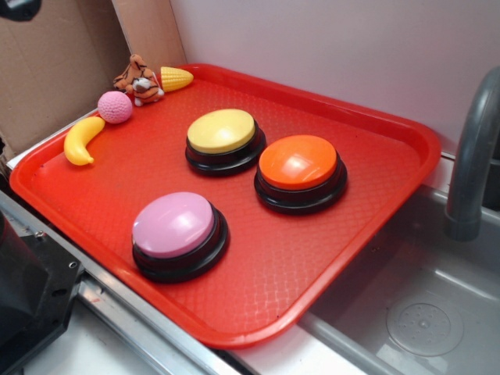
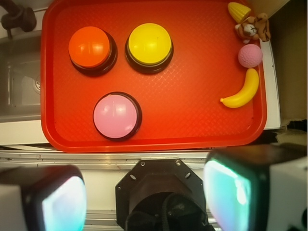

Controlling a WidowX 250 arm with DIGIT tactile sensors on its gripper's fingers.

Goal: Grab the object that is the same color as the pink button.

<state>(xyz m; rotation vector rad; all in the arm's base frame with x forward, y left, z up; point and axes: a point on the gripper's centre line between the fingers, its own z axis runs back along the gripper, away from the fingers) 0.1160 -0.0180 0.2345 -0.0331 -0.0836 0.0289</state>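
Jaws (image 2: 144,197) spread wide, above tray (image 2: 192,130)

pink ball (image 1: 116,107), pink button (image 1: 173,225)

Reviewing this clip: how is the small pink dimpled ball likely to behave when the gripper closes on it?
The small pink dimpled ball is round, so it may roll if nudged. Its textured surface probably helps grip. The yellow toy banana and orange tiger toy sit close, possibly crowding the fingers.

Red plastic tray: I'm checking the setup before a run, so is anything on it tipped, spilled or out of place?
Nothing stands out. The red plastic tray holds three upright dome buttons, and the small pink textured ball, yellow toy banana, orange tiger toy and toy corn sit along one edge.
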